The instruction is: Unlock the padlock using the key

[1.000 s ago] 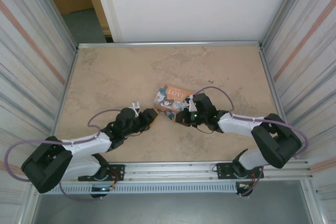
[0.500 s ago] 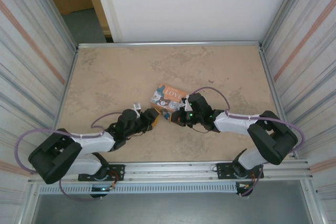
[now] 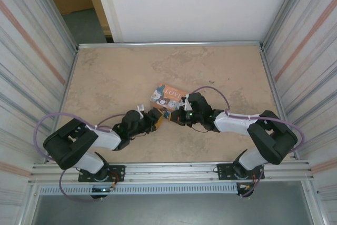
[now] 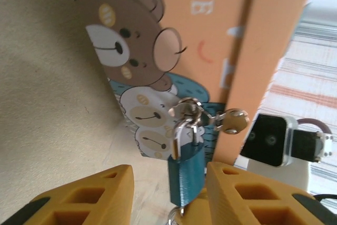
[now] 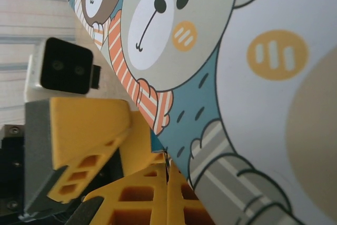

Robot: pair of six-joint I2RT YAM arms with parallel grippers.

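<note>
Surroundings: beige marbled table [image 3: 105, 77] inside a metal rim, with ribbed metal walls [image 3: 31, 51] at 9 and 3 o'clock and a white panel [image 3: 200, 3] at 12 o'clock.
Tin: an orange-and-teal "LOVE" tin [image 3: 168, 96] printed with cartoon bears lies near the table's middle, slightly skewed to the table's edges.
Arms: both reach in from 6 o'clock and meet at the tin's 6 o'clock edge, the left from about 7 o'clock and the right from about 5 o'clock.
Padlock: the padlock [image 4: 185, 175] has a blue body and a silver shackle. In the left wrist view it sits at 6 o'clock, body toward 6 and shackle toward 12. The shackle is hooked among silver metal pieces [image 4: 184, 110] where the tin's printed face meets its plain orange side.
Brass knob: a small round brass knob [image 4: 234, 121] sits at 3 o'clock of those silver pieces.
Left gripper: the left gripper [image 4: 169, 172] has its 2 orange-yellow fingers [image 4: 84, 198] spread, 1 on each side of the padlock's body. The finger at 3 o'clock is just beside the body. The finger at 9 o'clock is apart from it, with bare table in the gap.
Silver ring: a silver ring [image 4: 175, 214] peeks out under the body at 6 o'clock; what it belongs to cannot be told.
Right gripper: the right gripper [image 5: 167, 175] has its 2 yellow fingers [image 5: 137, 198] pressed together at 6 o'clock of its wrist view, tips close against the bear-printed face. Whether anything thin is pinched in the seam cannot be told.
Right wrist camera: its white-and-black housing [image 4: 271, 140] shows at 3 o'clock of the padlock.
</note>
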